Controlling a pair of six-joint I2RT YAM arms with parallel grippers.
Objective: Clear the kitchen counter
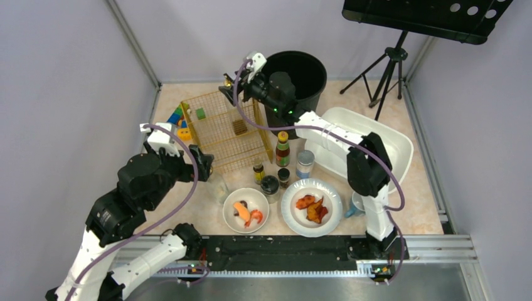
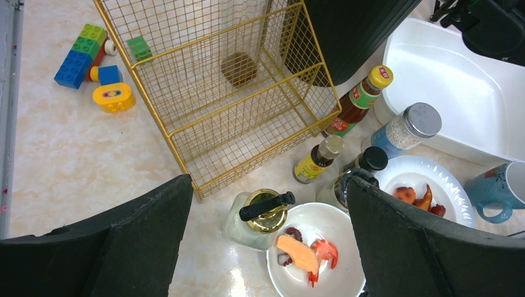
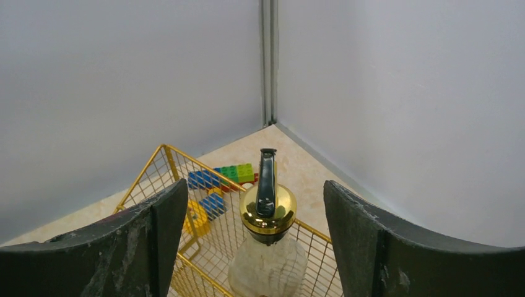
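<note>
My right end effector [image 3: 254, 189] stands open, its fingers clear on both sides of a gold-capped bottle [image 3: 267, 266] in the wire basket [image 1: 226, 125]. My left end effector [image 2: 269, 182] gapes wide and empty above the counter [image 1: 433, 200], which spreads under everything.

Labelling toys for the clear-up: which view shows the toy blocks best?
Left wrist: the toy blocks lie unobstructed left of the wire basket. Top external shows them small, some through the basket's mesh. Right wrist sees them partly through mesh.
</note>
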